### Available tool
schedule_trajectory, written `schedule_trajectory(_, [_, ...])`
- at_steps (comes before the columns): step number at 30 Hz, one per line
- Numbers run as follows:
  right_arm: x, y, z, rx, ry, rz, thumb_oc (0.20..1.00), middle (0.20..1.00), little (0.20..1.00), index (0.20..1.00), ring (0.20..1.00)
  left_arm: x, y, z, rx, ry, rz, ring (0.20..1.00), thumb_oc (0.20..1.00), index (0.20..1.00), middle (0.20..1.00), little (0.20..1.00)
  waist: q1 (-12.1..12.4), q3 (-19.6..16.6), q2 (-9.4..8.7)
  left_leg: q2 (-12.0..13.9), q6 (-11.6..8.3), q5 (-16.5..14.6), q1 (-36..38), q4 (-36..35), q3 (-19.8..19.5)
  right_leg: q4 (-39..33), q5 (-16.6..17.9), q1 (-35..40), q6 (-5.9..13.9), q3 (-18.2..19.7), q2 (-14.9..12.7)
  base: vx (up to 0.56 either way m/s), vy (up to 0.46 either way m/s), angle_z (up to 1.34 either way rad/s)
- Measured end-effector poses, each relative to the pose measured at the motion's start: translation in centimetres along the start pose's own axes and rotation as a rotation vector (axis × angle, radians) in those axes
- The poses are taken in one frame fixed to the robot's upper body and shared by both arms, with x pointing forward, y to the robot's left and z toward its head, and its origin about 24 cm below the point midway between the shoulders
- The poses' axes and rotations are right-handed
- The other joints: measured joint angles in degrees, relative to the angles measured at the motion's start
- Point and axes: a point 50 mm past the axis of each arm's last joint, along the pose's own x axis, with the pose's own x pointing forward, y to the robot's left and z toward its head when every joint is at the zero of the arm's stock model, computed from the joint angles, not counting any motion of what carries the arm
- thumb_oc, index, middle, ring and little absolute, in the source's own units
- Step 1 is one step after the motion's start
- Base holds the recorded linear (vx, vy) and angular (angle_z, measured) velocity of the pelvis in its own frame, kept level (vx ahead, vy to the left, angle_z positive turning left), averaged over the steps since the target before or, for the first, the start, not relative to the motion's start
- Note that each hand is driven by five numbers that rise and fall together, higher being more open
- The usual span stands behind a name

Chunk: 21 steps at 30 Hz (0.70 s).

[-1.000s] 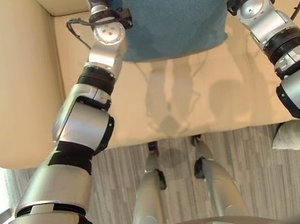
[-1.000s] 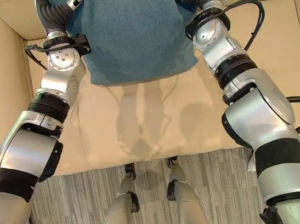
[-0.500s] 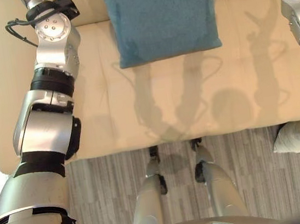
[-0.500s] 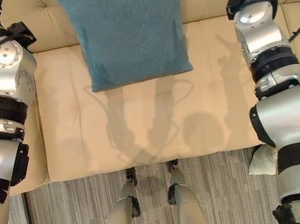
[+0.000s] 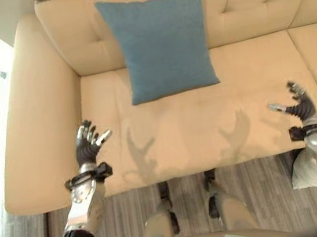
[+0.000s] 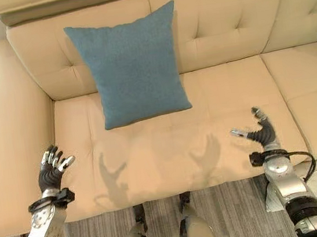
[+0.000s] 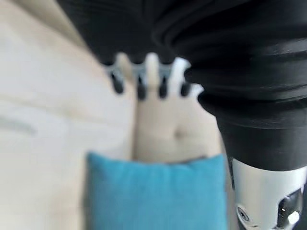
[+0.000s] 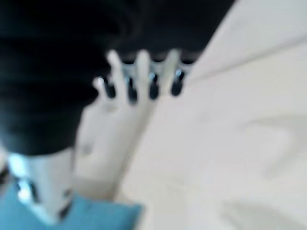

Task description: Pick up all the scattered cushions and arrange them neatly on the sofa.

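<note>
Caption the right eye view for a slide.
Square blue fabric cushion leaning on the cream tufted sofa backrest, open left hand and right hand apart over the seat.

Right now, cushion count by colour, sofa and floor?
Blue cushion: 1, leaning on the sofa backrest.
White cushion: 1, on the floor by the sofa's front edge, near the right hand.
Total: 2

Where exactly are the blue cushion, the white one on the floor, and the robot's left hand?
blue cushion (image 6: 133,66), right eye view, middle of its face.
white cushion (image 5: 303,170), left eye view, its visible side.
left robot hand (image 5: 86,148), left eye view, its dark cover.
</note>
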Motion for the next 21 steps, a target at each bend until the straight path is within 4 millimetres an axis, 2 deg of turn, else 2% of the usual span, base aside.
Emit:
schedule_trajectory(3, [-2.1, 0.9, -4.3, -0.033, 0.154, 0.049, 1.000, 1.000, 1.000, 1.000, 1.000, -1.7, 1.6, -4.5, 0.043, 0.186, 0.048, 1.000, 1.000, 1.000, 1.000, 1.000, -0.55, -1.58, 0.85, 0.02, 0.07, -0.19, 2.67, 0.01, -0.03, -0.02, -0.48, 2.76, 0.23, -0.08, -0.02, 0.00, -0.005, -0.01])
schedule_trajectory(4, [-3.1, 1.3, -6.0, -0.052, 0.221, 0.074, 1.000, 1.000, 1.000, 1.000, 1.000, -2.9, 2.3, -6.6, 0.084, 0.285, 0.069, 1.000, 1.000, 1.000, 1.000, 1.000, -0.45, -2.72, 1.19, 0.02, 0.12, -0.42, 3.30, 0.00, -0.07, -0.02, -0.77, 3.50, 0.23, -0.20, -0.04, -0.03, -0.014, 0.02])
schedule_trajectory(5, [-4.8, 2.4, -8.6, -0.067, 0.332, 0.110, 1.000, 1.000, 1.000, 1.000, 1.000, -4.9, 2.6, -9.7, 0.120, 0.425, 0.098, 1.000, 1.000, 1.000, 1.000, 1.000, -0.66, -4.34, 1.58, 0.10, 0.19, -0.72, 4.69, 0.01, -0.03, -0.06, -1.11, 4.86, 0.26, -0.38, 0.04, -0.05, -0.016, 0.01])
schedule_trajectory(8, [-7.2, 4.1, -11.5, -0.130, 0.469, 0.195, 1.000, 1.000, 1.000, 1.000, 1.000, -7.3, 2.0, -13.1, 0.187, 0.611, 0.083, 1.000, 1.000, 1.000, 1.000, 1.000, -0.78, -5.24, 1.68, 0.14, 0.46, -0.96, 7.02, 0.00, -0.05, -0.22, -1.58, 7.25, 0.19, -0.55, 0.06, -0.03, -0.003, 0.03])
schedule_trajectory(12, [-8.9, 5.5, -13.1, -0.168, 0.553, 0.271, 1.000, 1.000, 1.000, 1.000, 1.000, -9.4, 2.1, -14.9, 0.282, 0.738, 0.052, 1.000, 1.000, 1.000, 1.000, 1.000, -0.68, -6.34, 1.26, 0.15, 0.44, -1.39, 7.96, 0.00, -0.09, -0.27, -1.59, 8.22, 0.22, -0.56, 0.02, -0.03, 0.023, 0.02])
schedule_trajectory(13, [-10.0, 5.6, -14.5, -0.155, 0.660, 0.247, 1.000, 1.000, 1.000, 1.000, 1.000, -9.8, 2.2, -15.7, 0.339, 0.802, 0.043, 1.000, 1.000, 1.000, 1.000, 1.000, -0.32, -6.71, 1.17, 0.17, 0.54, -1.41, 9.55, 0.01, -0.06, -0.25, -1.68, 9.89, 0.13, -0.66, 0.07, -0.02, 0.031, -0.01])
schedule_trajectory(14, [-10.7, 5.7, -15.1, -0.173, 0.708, 0.265, 1.000, 1.000, 1.000, 1.000, 1.000, -10.2, 2.5, -16.0, 0.363, 0.848, 0.042, 1.000, 1.000, 1.000, 1.000, 1.000, -0.19, -7.02, 1.20, 0.19, 0.67, -1.60, 10.48, 0.00, 0.04, -0.27, -1.84, 10.74, 0.05, -0.64, 0.08, -0.04, 0.045, -0.01])
schedule_trajectory(19, [-14.0, 4.9, -17.3, -0.210, 0.846, 0.280, 1.000, 1.000, 1.000, 1.000, 1.000, -11.8, 3.6, -16.6, 0.408, 0.928, 0.053, 1.000, 1.000, 1.000, 1.000, 1.000, -0.60, -9.45, 0.96, -0.13, 0.65, -2.09, 11.72, 0.02, 0.30, -0.28, -2.17, 11.55, 0.01, 0.09, -0.14, -0.03, 0.057, -0.08])
schedule_trajectory(21, [-14.5, 4.8, -17.6, -0.225, 0.863, 0.292, 1.000, 1.000, 1.000, 1.000, 1.000, -12.0, 3.7, -16.7, 0.418, 0.942, 0.048, 1.000, 1.000, 1.000, 1.000, 1.000, -0.23, -9.47, 0.80, -0.29, 0.74, -2.24, 12.77, -0.01, 1.36, -0.27, -2.14, 11.81, 0.05, 1.08, -0.16, -0.07, 0.089, -0.22])
